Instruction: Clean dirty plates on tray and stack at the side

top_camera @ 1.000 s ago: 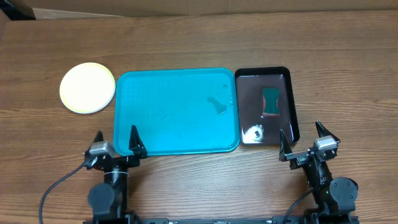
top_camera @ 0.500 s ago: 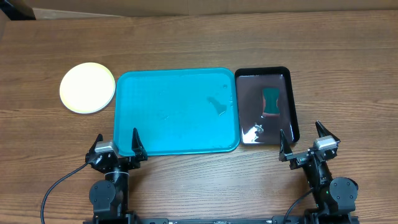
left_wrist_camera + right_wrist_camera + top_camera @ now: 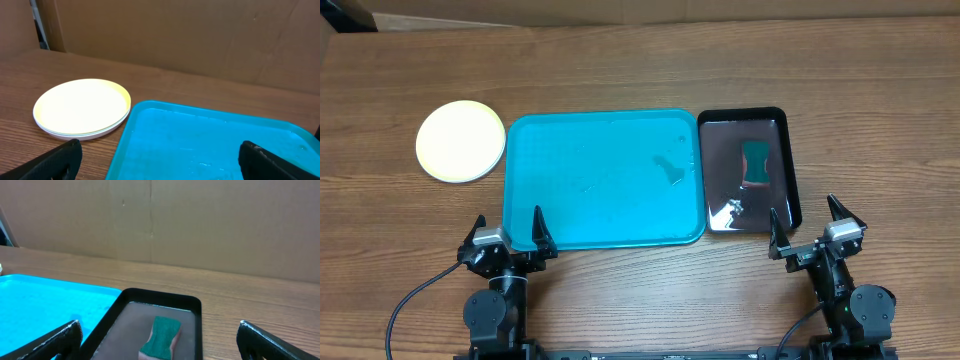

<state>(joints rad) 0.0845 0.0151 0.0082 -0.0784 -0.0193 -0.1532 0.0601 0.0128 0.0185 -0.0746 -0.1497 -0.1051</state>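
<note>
Plates (image 3: 461, 141) lie stacked left of the tray (image 3: 603, 180), far-left of the left gripper (image 3: 507, 228) (jaws spread, holding nothing); the right gripper (image 3: 804, 215) is likewise released.

A small glossy black tray (image 3: 724, 150) sits on the wooden counter (image 3: 620, 60). A green-topped sponge (image 3: 756, 163) lies flat inside it, toward the far half. Brown cardboard (image 3: 200, 220) stands behind the counter.
</note>
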